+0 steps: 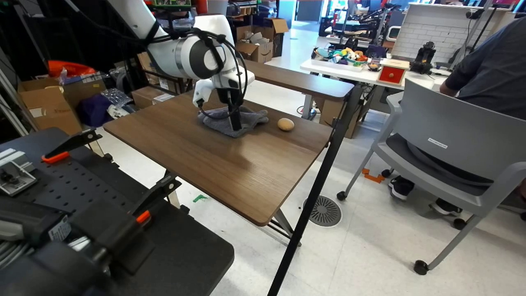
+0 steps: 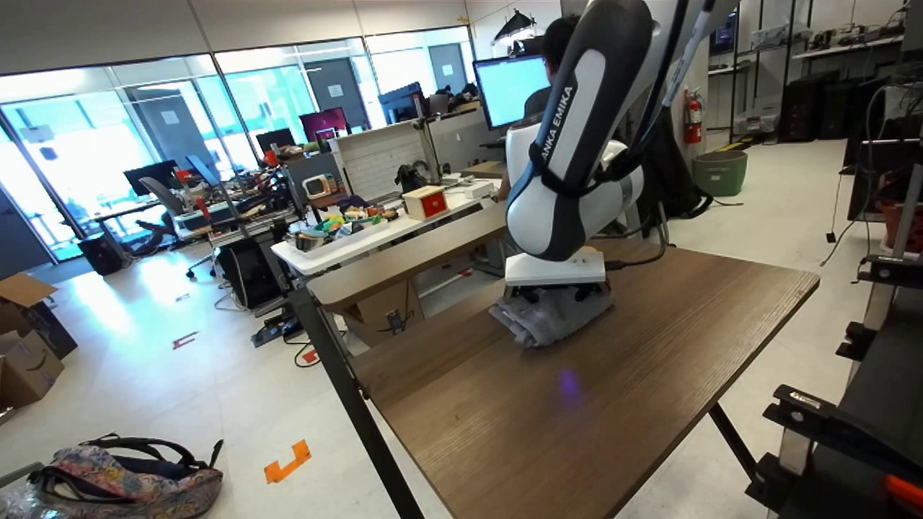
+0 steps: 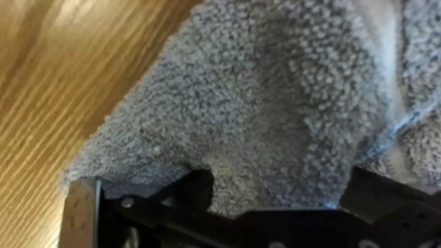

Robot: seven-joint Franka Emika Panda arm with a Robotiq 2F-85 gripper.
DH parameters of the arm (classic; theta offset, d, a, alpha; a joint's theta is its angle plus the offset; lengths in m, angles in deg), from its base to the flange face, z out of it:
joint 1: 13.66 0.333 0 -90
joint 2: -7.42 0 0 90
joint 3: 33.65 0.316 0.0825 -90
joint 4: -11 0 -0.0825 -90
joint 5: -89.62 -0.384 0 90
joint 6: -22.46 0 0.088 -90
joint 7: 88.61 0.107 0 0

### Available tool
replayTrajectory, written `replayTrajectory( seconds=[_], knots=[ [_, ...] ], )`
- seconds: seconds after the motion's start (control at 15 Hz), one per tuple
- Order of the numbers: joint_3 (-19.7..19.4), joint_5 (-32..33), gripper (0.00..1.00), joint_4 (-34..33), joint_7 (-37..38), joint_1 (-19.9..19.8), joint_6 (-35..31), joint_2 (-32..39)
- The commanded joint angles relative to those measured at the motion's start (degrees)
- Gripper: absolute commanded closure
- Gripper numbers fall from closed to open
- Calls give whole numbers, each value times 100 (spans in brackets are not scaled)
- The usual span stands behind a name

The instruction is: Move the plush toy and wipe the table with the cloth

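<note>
The plush toy (image 1: 285,124), a small tan lump, sits on the brown table (image 1: 218,160) beside the cloth, apart from it. It shows only in this exterior view. The grey rumpled cloth (image 1: 255,118) lies bunched under my gripper (image 1: 235,122), and it also shows in an exterior view (image 2: 551,324). My gripper (image 2: 555,294) points down, low over the table (image 2: 613,411), pressed into the cloth. In the wrist view the fingers (image 3: 277,184) stand wide apart, with cloth (image 3: 213,96) between them and up near the palm. The cloth hides part of the fingertips.
A black post (image 1: 328,176) stands at the table's corner. A second brown tabletop (image 1: 296,82) is behind it. A black bench (image 1: 181,242) with clamps is beside the table. A grey chair (image 1: 456,135) with a seated person is nearby. Cables (image 1: 242,78) loop around the wrist.
</note>
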Motion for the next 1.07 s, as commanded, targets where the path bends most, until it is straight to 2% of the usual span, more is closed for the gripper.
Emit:
replayTrajectory(
  seconds=[0.0,0.4,0.67,0.8,1.0],
  knots=[
    [218,-76,0,-656,162,-245,331,358],
    [872,-82,0,-412,30,120,-6,121],
    [1123,6,0,-70,-166,521,-553,-67],
    [1336,-5,0,148,-507,472,-520,-195],
    [1577,52,0,1129,-1467,209,-185,-906]
  ],
)
